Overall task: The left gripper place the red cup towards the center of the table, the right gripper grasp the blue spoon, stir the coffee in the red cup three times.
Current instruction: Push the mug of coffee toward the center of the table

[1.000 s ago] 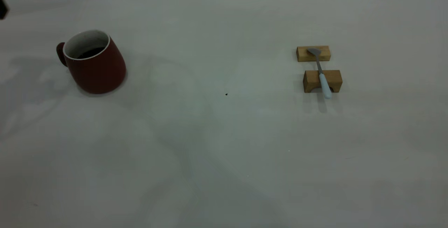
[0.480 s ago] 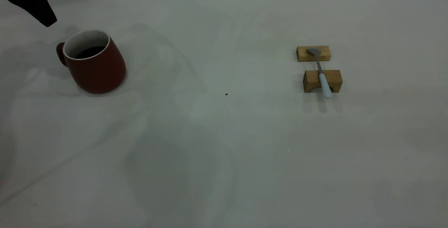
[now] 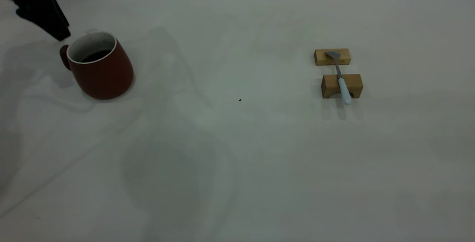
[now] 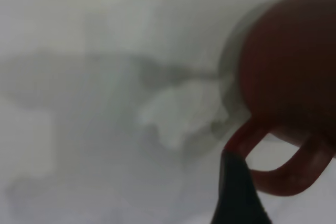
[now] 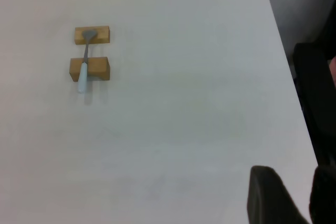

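Note:
The red cup (image 3: 102, 67) stands at the left of the table (image 3: 237, 153) with dark coffee (image 3: 95, 55) inside and its handle (image 3: 65, 57) turned to the left. My left gripper (image 3: 59, 33) hangs just above and behind that handle. In the left wrist view one black finger (image 4: 236, 192) sits at the near end of the handle loop (image 4: 281, 174); the other finger is out of frame, so the jaws stand apart. The blue spoon (image 3: 342, 80) lies across two wooden blocks at the right. My right gripper (image 5: 294, 184) is far from it, open and empty.
The two wooden blocks (image 3: 332, 56) (image 3: 352, 85) carry the spoon, its bowl on the far one. A tiny dark speck (image 3: 240, 100) lies near mid-table. In the right wrist view the table edge (image 5: 283, 56) borders a dark object (image 5: 315, 98) off the table.
My left gripper has come in from the upper left corner and dropped toward the cup's handle. Cup and spoon have not moved.

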Robot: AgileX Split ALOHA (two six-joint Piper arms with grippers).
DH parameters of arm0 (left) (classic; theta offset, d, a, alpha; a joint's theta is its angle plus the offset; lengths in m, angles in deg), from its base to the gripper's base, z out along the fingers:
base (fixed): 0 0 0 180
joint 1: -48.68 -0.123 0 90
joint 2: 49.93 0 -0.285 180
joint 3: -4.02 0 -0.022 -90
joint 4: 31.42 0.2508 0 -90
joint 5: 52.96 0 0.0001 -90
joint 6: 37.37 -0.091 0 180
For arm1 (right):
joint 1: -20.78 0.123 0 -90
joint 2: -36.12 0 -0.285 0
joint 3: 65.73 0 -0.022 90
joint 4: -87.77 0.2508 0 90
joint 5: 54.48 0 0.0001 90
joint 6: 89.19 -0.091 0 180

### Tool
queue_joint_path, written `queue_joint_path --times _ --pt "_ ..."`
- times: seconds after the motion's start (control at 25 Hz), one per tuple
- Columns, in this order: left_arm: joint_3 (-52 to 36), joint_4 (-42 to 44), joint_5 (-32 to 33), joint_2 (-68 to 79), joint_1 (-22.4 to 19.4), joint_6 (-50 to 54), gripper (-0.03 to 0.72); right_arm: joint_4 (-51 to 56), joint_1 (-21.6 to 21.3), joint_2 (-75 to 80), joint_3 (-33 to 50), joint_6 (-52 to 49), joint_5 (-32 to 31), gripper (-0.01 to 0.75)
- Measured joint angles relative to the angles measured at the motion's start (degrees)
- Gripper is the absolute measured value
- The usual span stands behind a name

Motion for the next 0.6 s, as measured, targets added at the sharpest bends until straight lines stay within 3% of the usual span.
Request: queue_joint_path --times 0.6 --pt "0.54 -0.08 0.36 2.42 2.13 -4.27 0.521 0.04 0.00 0.00 0.00 0.32 0.00 0.237"
